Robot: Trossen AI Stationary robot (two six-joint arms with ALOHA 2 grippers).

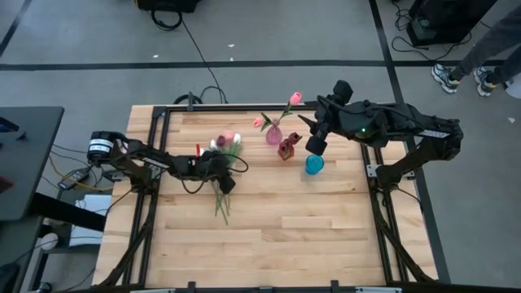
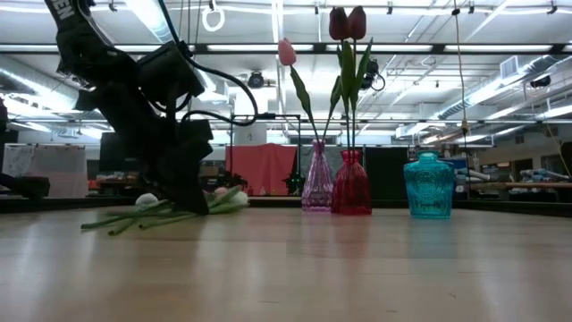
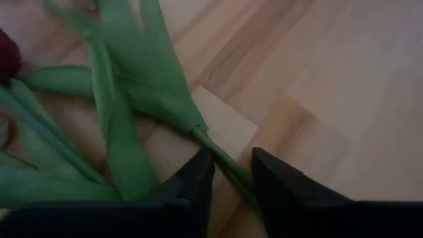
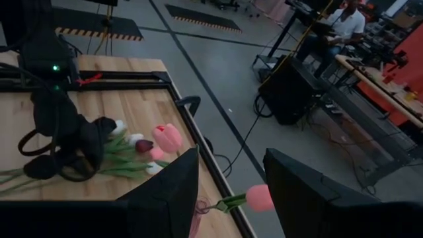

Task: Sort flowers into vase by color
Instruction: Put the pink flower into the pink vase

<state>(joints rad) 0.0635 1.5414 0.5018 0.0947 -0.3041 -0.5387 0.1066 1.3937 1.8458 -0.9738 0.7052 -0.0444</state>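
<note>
A bunch of tulips (image 1: 225, 155) lies flat on the wooden table, heads (image 1: 226, 140) toward the far edge and stems (image 1: 223, 203) toward the near edge. My left gripper (image 1: 225, 181) is low over the stems, open, with one green stem (image 3: 228, 165) running between its fingers (image 3: 198, 182); whether they touch it does not show. A pink vase (image 1: 273, 135) holds pink tulips (image 1: 295, 98). A red vase (image 2: 351, 183) holds two dark red tulips (image 2: 347, 22). The teal vase (image 1: 314, 164) stands beside them. My right gripper (image 1: 313, 137) hangs high over the vases, open and holding nothing.
The three vases stand in a row at the table's far middle. The near half of the tabletop (image 1: 277, 236) is bare wood. A black metal frame (image 1: 163, 110) borders the table. A person (image 4: 344, 23) sits at a desk well beyond the table.
</note>
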